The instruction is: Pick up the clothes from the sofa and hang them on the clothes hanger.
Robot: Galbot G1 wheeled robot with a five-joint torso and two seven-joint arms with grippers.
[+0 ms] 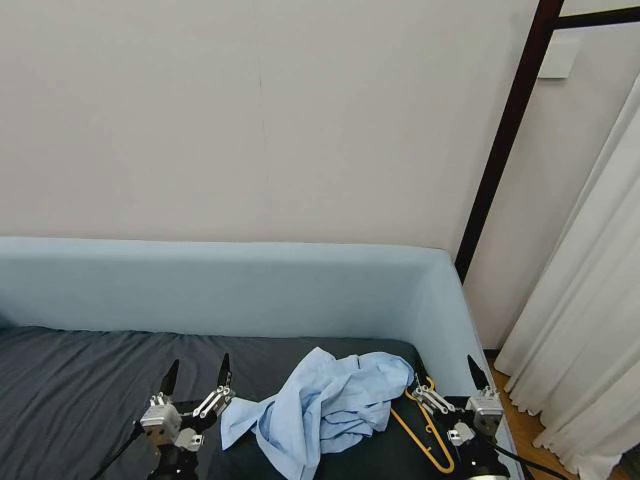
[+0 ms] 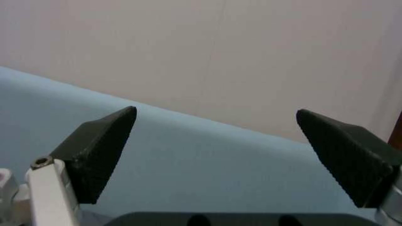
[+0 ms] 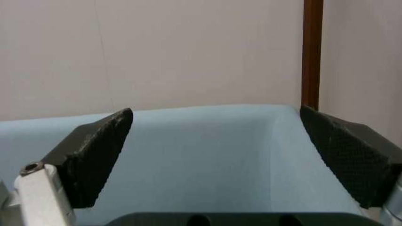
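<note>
Two grippers are held high over the sofa (image 1: 200,290), and neither has anything in it. At the left, the left gripper (image 1: 198,368) is held well above the dark seat cover (image 1: 70,390) with its fingers spread wide. In its wrist view nothing lies between them but the pale blue sofa back and the wall (image 2: 220,56) behind.

Just to its right lies the shirt (image 1: 325,400), a light blue garment crumpled in a heap on the seat, below the left gripper and not touched by it. A yellow hanger (image 1: 428,447) lies flat on the seat against the shirt's right edge.

The right gripper (image 1: 447,385) hovers high above the hanger's level, near the sofa's right arm. Its fingers are also parted and bare, and its wrist view looks past them to the sofa back and a dark post (image 3: 313,52). A white curtain (image 1: 590,330) hangs farther right.

By this showing, the task has hardly begun. The shirt is not lifted, not on the hanger, and the whole of the picking up and hanging is left to do.
</note>
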